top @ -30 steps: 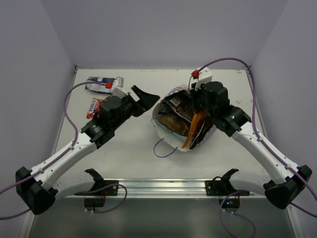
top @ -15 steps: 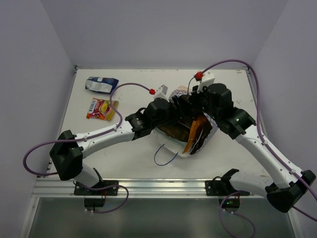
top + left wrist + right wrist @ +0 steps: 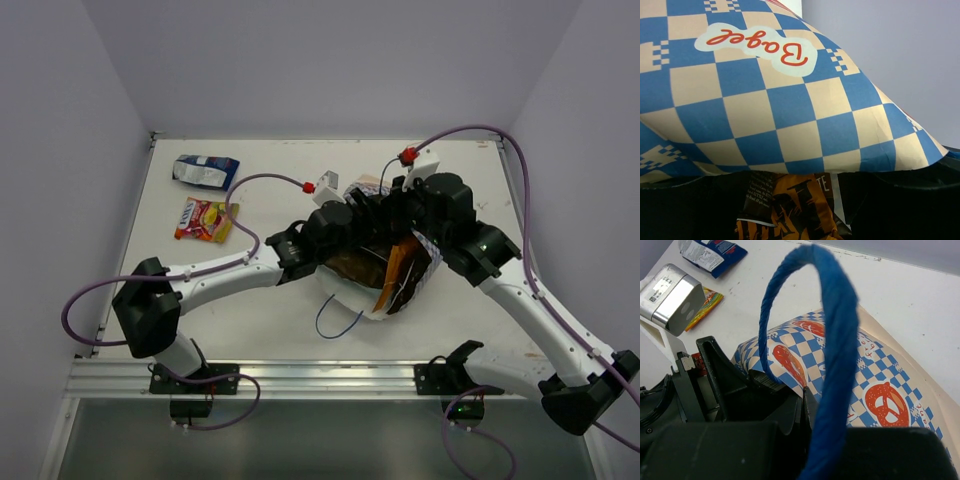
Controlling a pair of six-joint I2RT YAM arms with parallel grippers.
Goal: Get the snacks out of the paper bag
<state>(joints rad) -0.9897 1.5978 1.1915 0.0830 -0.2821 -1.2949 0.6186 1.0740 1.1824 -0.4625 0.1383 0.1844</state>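
Note:
The paper bag (image 3: 420, 275) leans open on the table, checkered outside, with a dark brown chip bag (image 3: 355, 268) and an orange packet (image 3: 393, 268) showing inside. My left gripper (image 3: 365, 232) reaches into the bag's mouth. In the left wrist view the checkered wall (image 3: 780, 100) hangs overhead, and an orange-and-black chip bag (image 3: 790, 210) fills the gap between the dark fingers (image 3: 910, 205). My right gripper (image 3: 804, 400) is shut on the bag's rim (image 3: 790, 367), with the blue cord handle (image 3: 835, 340) looping in front of it. Two snacks lie out at the far left: a blue-and-white packet (image 3: 205, 171) and a red-and-yellow packet (image 3: 205, 220).
The bag's other blue cord handle (image 3: 335, 318) trails on the table in front of the bag. The left arm's wrist camera housing (image 3: 670, 297) sits close beside the right gripper. Grey walls close in the table on three sides, and a metal rail (image 3: 320, 375) runs along its near edge.
My left arm has swung from the table left of the bag into the bag's mouth, and its jaws have narrowed. The right gripper has kept hold of the rim.

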